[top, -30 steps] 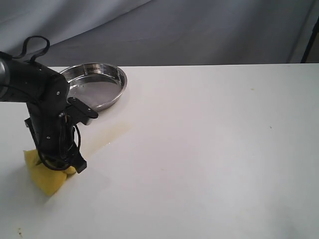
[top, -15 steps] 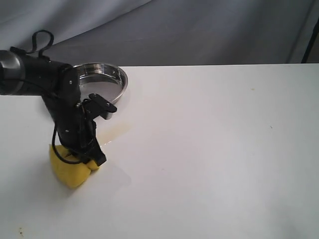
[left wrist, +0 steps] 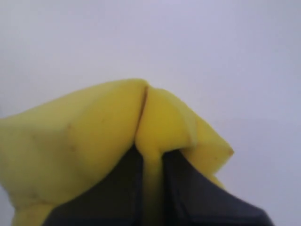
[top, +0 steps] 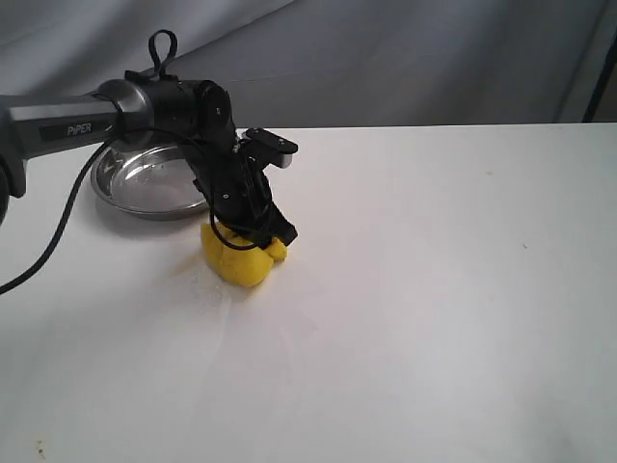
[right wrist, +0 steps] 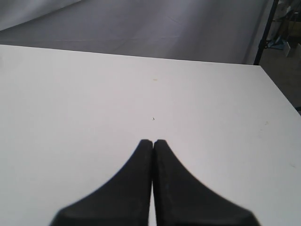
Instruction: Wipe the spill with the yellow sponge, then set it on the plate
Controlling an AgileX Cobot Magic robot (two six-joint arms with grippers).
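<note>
Exterior view has the left arm reaching in from the left edge, its silver-and-black forearm lying almost level above the plate (top: 108,196). Its wrist bends steeply down, so the left hand (top: 258,239) points at the bench (top: 434,289). That hand is clamped tight on the yellow sponge (top: 239,266), whose underside touches the bench just beside the plate's near rim, on the side towards the middle. Left wrist view shows the two black fingers (left wrist: 110,195) pinching the foam so hard that it buckles into a deep crease. A thin ridge is squeezed between them and soft rounded lobes bulge on either side. The sponge is matt, bright yellow and faintly specked. The plate is round and shallow, of polished steel, with a sloping rim and a mirror-like bottom. The bench is smooth and plain white. Right wrist view shows the right hand (right wrist: 153,143) with its dark tapered fingers pressed together, holding nothing, above the bench
</note>
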